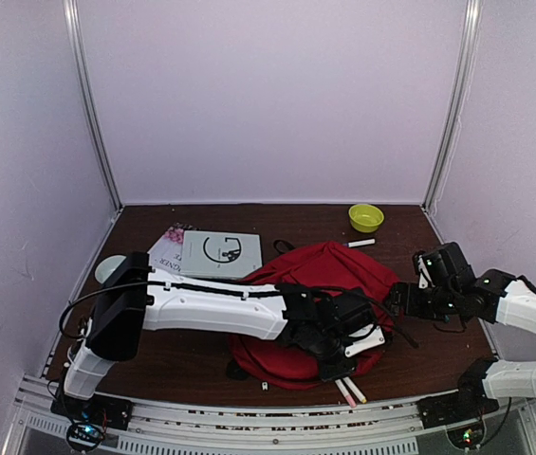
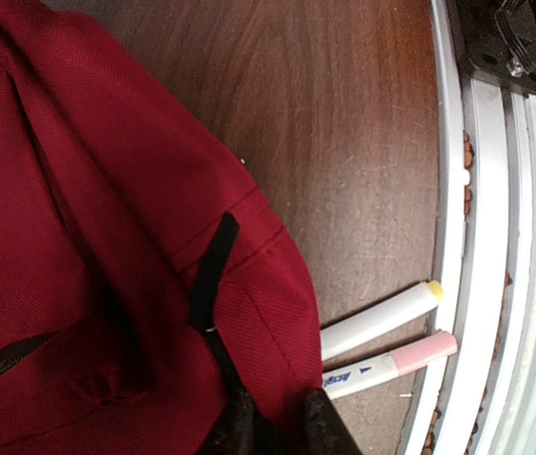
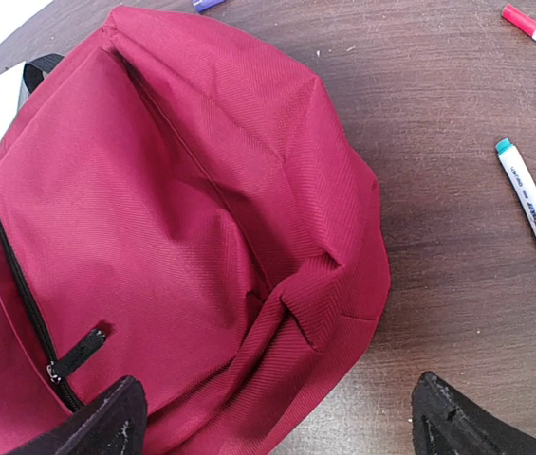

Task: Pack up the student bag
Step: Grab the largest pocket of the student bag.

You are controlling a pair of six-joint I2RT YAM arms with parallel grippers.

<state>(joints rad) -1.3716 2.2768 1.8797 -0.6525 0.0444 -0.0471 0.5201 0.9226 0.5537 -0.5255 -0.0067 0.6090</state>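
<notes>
Step in hand looks like opening the student bag [image 1: 317,270], which lies mid-desk [image 1: 410,239]. Your left tool [image 2: 282,428] is narrow, pinching the bag's near edge. Your right tool [image 3: 277,422] is wide and empty beside it. Next: lift the edge and find the zipper.

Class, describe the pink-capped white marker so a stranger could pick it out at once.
Find the large red fabric backpack on the brown wooden table. At its edge by the white metal rail, two white markers poke out side by side. Pick the pink-capped white marker with blue print; the yellow-capped white marker beside it shows none.
</notes>
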